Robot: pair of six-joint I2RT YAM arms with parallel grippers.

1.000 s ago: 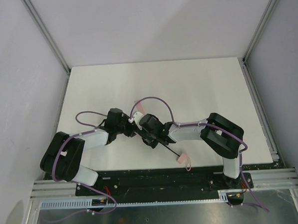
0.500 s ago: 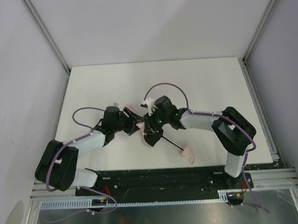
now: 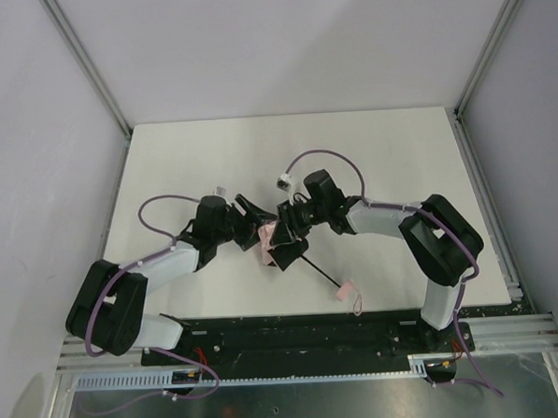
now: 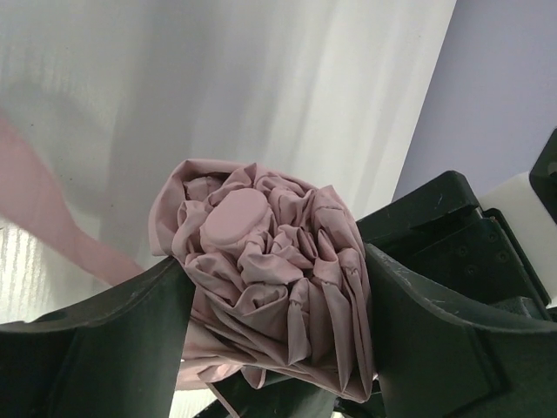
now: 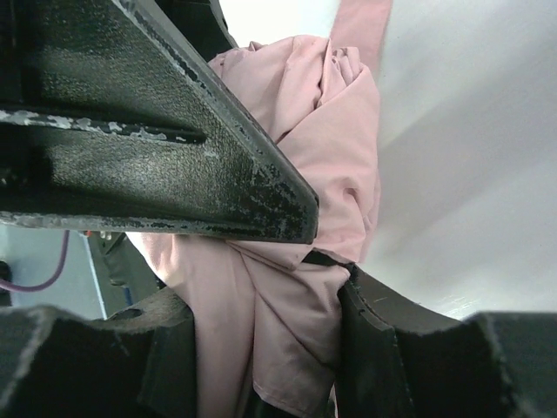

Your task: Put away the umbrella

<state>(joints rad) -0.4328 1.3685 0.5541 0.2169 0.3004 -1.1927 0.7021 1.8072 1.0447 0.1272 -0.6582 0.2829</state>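
The umbrella (image 3: 265,238) lies at the table's near middle, its pale pink canopy bunched between both grippers. Its thin black shaft (image 3: 320,275) runs out to the near right and ends in a small pink handle (image 3: 344,291) with a strap loop. My left gripper (image 3: 254,224) comes in from the left. In the left wrist view its jaws (image 4: 274,266) stand wide on either side of the folded canopy end (image 4: 235,218), fabric brushing both fingers. My right gripper (image 3: 286,242) is shut on the canopy fabric (image 5: 339,148); the cloth fills the gap (image 5: 261,348) between its fingers.
The white table (image 3: 370,157) is walled by pale panels with metal rails on the left, right and far sides. Both arm bases sit on the black rail (image 3: 295,335) at the near edge. A loose pink strap (image 4: 52,218) trails left of the canopy.
The left jaws have spread wider around the canopy. The right wrist has risen and turned while keeping its grip. The bunched fabric now shows between the two grippers.
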